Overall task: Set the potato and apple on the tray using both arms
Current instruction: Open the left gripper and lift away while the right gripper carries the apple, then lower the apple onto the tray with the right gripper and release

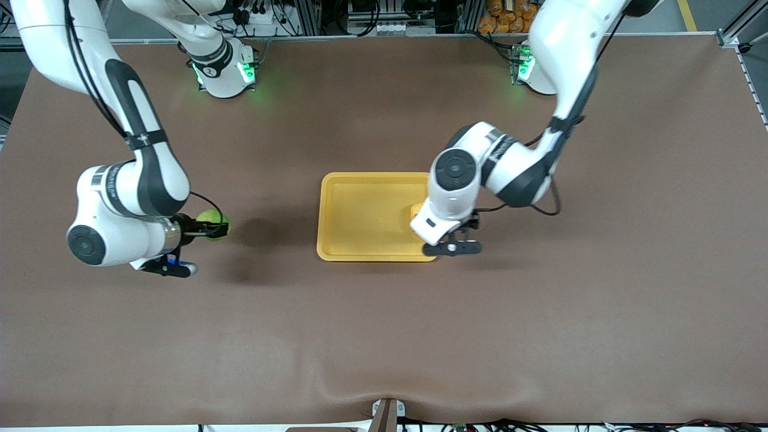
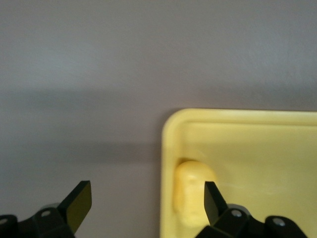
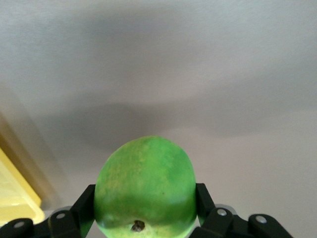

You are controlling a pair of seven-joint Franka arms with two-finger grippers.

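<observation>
Toward the right arm's end of the desk (image 1: pixel 384 336), right gripper (image 1: pixel 217 228) jaws clamp the apple (image 1: pixel 211 223), well apart from the tray (image 1: pixel 366 216); left gripper (image 2: pixel 143 203) jaws gape over the potato (image 2: pixel 190 191) in it.

A brown table (image 1: pixel 384 336) carries everything, with orange objects (image 1: pixel 507 15) stacked past its edge by the bases.

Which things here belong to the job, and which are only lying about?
Job: potato in the tray; apple in the right claw; left claw open over the tray's edge.
Lying about: orange items past the table's edge.
</observation>
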